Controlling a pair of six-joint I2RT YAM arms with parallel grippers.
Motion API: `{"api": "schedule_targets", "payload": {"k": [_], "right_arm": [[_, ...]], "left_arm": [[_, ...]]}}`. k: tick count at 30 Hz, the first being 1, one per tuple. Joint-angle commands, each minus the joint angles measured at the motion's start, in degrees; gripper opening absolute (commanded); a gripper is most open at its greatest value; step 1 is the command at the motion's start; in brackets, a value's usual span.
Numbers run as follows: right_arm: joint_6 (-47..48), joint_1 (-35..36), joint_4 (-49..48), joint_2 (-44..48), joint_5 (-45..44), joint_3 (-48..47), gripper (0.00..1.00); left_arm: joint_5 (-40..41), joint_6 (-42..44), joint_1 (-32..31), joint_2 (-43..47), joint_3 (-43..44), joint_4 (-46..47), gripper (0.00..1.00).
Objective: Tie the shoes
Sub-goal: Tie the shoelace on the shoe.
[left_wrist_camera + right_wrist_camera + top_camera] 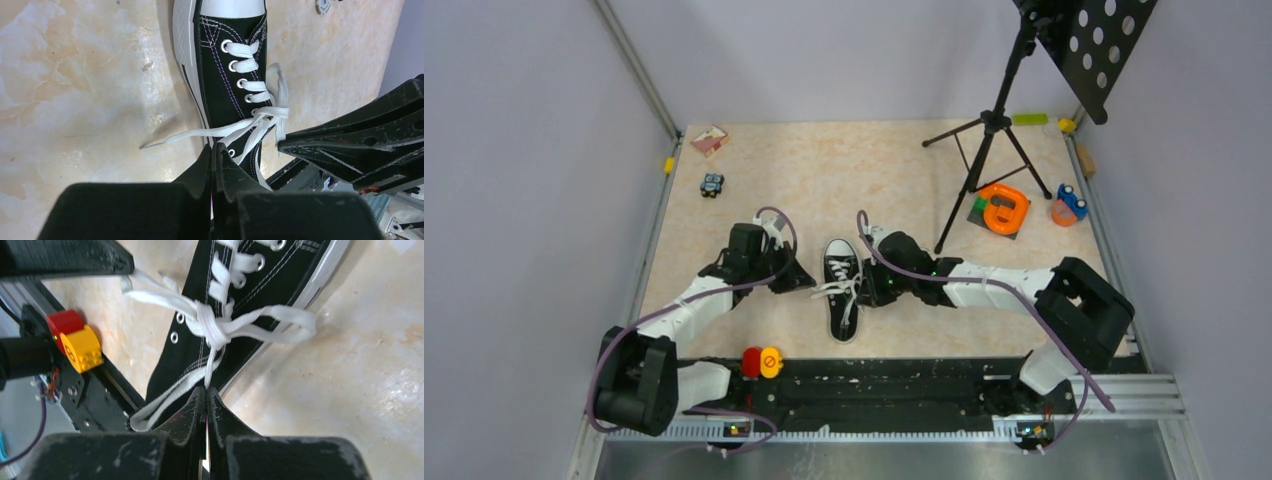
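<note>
1. The left gripper (213, 149) has its fingers pressed together. It seems to pinch a strand of the white laces (200, 134) at its tips, and the sneaker (220, 85) lies just ahead.
2. The sneaker sits between both grippers. It is probably light, with soft canvas, and likely to slide when tugged. The limp, flat laces are best held close to the knot (212, 332).
3. The right gripper (206, 390) is clamped on a lace strand running straight from the knot just ahead.

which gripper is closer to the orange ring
Right. The right gripper is beside the shoe, toward the orange ring; the left gripper is on the shoe's other side.
</note>
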State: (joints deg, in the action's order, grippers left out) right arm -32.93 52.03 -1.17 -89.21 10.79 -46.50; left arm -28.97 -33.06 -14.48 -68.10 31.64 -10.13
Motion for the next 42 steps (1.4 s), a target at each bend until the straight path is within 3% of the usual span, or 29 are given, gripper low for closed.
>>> {"api": "schedule_targets", "payload": {"k": [1, 8, 19, 29, 42], "right_arm": [[5.6, 0.6, 4.0, 1.3, 4.8, -1.3, 0.0], [9.8, 0.7, 9.1, 3.3, 5.1, -1.8, 0.0], [9.7, 0.6, 9.1, 5.9, 7.8, 0.6, 0.0], [13.5, 0.6, 12.4, 4.1, 11.7, -0.4, 0.0], [13.6, 0.6, 13.0, 2.6, 9.7, 1.4, 0.0]], "left_arm": [[-1.1, 0.4, 0.2, -0.6, 1.4, 2.7, 0.0], [-0.6, 0.8, 0.2, -0.1, 1.6, 2.2, 0.0], [-0.4, 0.5, 0.2, -0.1, 1.7, 2.4, 0.0], [-0.4, 0.5, 0.2, 0.1, 2.0, 2.5, 0.0], [-0.5, 0.3, 0.2, 0.2, 2.0, 2.7, 0.0]]}}
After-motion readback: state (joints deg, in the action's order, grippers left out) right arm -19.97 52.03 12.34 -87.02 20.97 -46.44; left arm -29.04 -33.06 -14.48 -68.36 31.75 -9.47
